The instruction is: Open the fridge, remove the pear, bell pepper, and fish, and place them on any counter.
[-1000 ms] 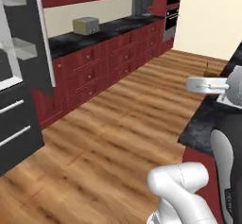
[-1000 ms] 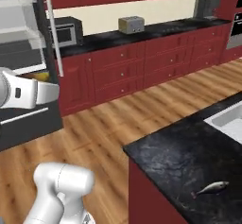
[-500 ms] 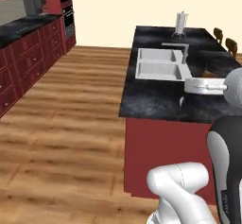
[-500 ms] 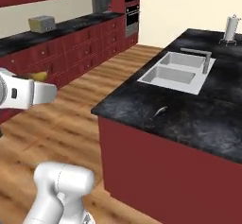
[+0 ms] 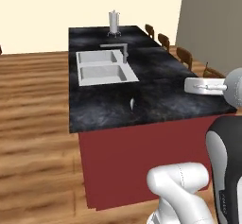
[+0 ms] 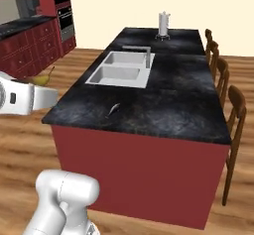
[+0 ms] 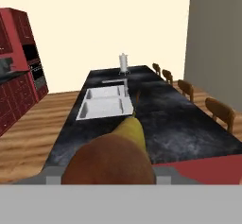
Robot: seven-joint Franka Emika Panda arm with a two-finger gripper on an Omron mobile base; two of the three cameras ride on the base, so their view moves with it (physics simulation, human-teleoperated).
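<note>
My gripper is shut on the pear, a brownish-red fruit with a yellowish neck and thin dark stem that looms at the bottom of the hand view. Seen from the right base, the pear pokes out above my white hand, left of and short of the counter. The hand hovers short of the counter's near edge. The fish, small and silvery, lies on the black marbled top near its front edge, also seen as the fish. The fridge and bell pepper are out of view.
A double steel sink with a faucet is set in the island's middle. A steel jug stands at the far end. Wooden chairs line the right side. Red cabinets with an oven run along the left wall.
The whole picture has swung from the red wall cabinets and fridge round to the island counter, so the base has turned. The pear stays in my gripper throughout.
</note>
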